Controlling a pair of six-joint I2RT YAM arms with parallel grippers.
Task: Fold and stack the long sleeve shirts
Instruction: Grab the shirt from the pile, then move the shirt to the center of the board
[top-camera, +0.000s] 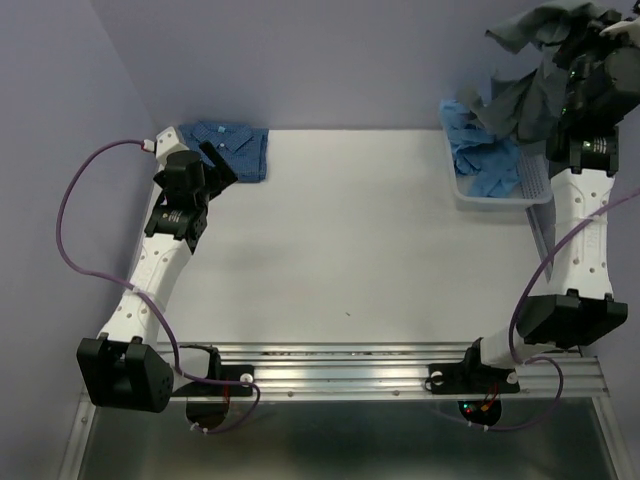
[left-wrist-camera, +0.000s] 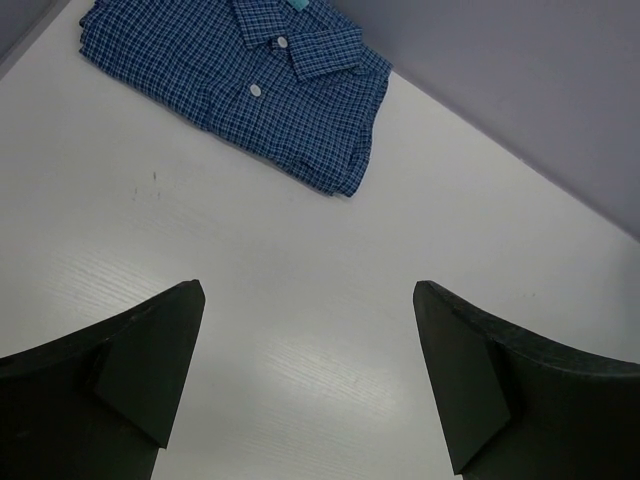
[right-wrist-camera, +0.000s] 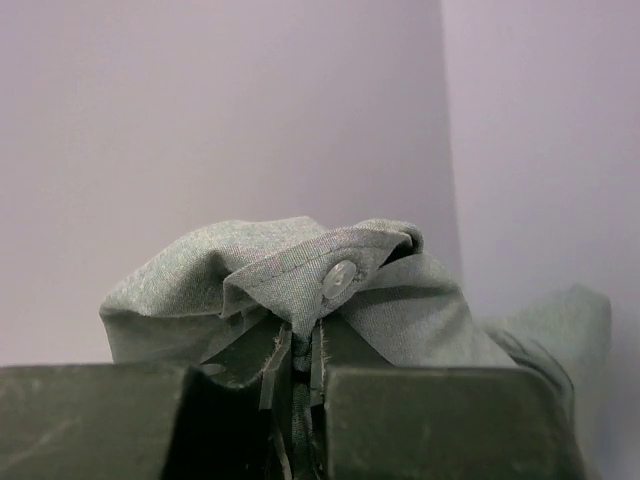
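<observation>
Lilac walls (top-camera: 330, 60) close round a white table (top-camera: 380, 250).

Top view: dark blue checked shirt (top-camera: 232, 148) lies folded at the far-left corner. Left gripper (top-camera: 222, 165) hovers just beside it, jaws spread, nothing in them. At the far-right edge sits a white slatted basket (top-camera: 500, 198) w/ light blue shirts (top-camera: 485, 155) heaped inside. Right gripper (top-camera: 590, 50) is up high over the basket. Grey shirt (top-camera: 530, 90) hangs bunched from it, lower end near the blue heap.

Left wrist view: both fingers (left-wrist-camera: 130, 370) wide apart above bare tabletop. Dark blue checked shirt ahead, collar & two white buttons showing, apart from the fingers.

Right wrist view: jaws clamped tight on a fold of the grey shirt, right under a button (right-wrist-camera: 340, 280). Rest of the cloth bunches above & to the right, wall behind.
</observation>
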